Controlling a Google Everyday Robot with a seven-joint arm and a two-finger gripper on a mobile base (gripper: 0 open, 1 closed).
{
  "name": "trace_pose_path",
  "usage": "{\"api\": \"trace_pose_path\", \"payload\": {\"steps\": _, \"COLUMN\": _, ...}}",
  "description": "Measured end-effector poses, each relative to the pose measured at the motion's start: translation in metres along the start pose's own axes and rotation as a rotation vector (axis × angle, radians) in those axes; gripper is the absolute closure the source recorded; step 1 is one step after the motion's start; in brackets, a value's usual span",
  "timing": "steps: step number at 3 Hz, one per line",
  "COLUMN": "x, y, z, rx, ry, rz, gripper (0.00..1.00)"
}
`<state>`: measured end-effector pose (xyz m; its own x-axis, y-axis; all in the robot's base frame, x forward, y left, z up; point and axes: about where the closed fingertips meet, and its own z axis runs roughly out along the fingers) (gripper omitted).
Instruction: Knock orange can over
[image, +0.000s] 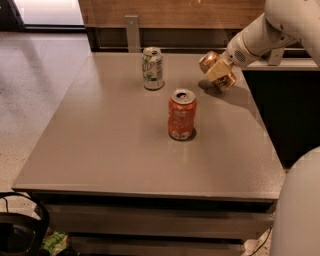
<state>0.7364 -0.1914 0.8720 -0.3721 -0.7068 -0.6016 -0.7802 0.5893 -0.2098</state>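
One arm (260, 35) reaches in from the right, gripper (219, 75) pinching the tilted orange can (209, 61); three cans total, red can (182, 116) and white can (152, 68) upright.

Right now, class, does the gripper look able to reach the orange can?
Likely yes: the gripper sits right at the tilted orange can, far right on the table; the red-orange can and white-and-green can stand clear.

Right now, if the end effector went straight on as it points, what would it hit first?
The amber can, tilted at the tip of the end effector, near the far right of the table. Past it, the line seems to meet the table before the red-orange can, but depth is unclear.
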Motion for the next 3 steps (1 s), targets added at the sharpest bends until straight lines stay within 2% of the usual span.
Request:
{"api": "trace_pose_path", "payload": {"steps": 1, "x": 0.007, "y": 0.003, "z": 0.015, "rx": -0.019, "ry": 0.064, "rz": -0.015, "gripper": 1.0}}
{"api": "trace_pose_path", "payload": {"steps": 2, "x": 0.009, "y": 0.006, "z": 0.026, "rx": -0.044, "ry": 0.078, "rz": -0.021, "gripper": 1.0}}
{"api": "trace_pose_path", "payload": {"steps": 3, "x": 0.008, "y": 0.013, "z": 0.041, "rx": -0.094, "ry": 0.068, "rz": -0.026, "gripper": 1.0}}
